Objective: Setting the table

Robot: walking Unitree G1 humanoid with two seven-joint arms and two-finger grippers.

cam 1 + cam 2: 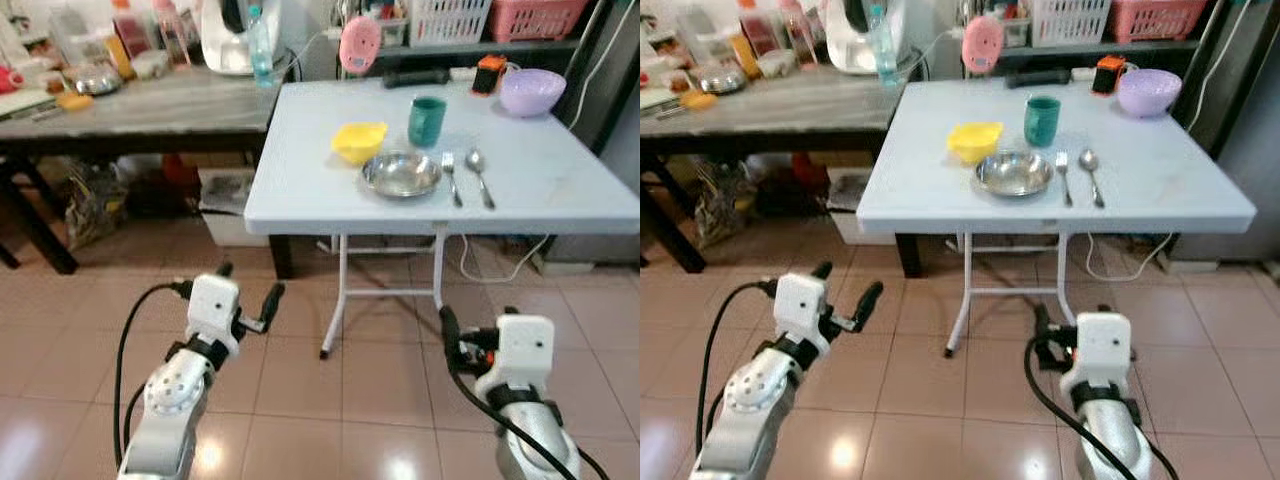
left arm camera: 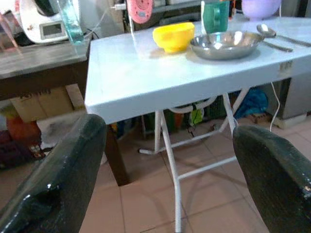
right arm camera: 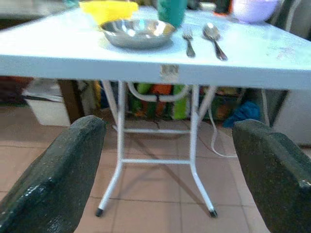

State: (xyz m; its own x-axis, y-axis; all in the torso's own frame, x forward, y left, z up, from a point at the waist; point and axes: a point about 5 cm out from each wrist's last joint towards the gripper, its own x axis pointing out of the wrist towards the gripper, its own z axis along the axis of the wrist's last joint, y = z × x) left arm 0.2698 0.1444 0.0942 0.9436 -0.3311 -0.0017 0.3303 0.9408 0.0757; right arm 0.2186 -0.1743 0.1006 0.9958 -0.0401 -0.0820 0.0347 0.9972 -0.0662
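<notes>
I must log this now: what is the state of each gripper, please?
Left gripper: open, holding nothing, low before the white table.
Right gripper: open, holding nothing, also before the table.

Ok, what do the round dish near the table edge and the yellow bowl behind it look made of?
The shallow round silver dish looks like polished metal, probably stainless steel: it is grey and mirrors light along its rim. The small yellow bowl looks like plastic: opaque, evenly coloured, with a dull sheen; glazed ceramic cannot be ruled out.

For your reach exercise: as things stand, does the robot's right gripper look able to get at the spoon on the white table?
Probably not yet. The right gripper hangs open above the floor, short of the table; the spoon lies unobstructed beside the fork.
</notes>
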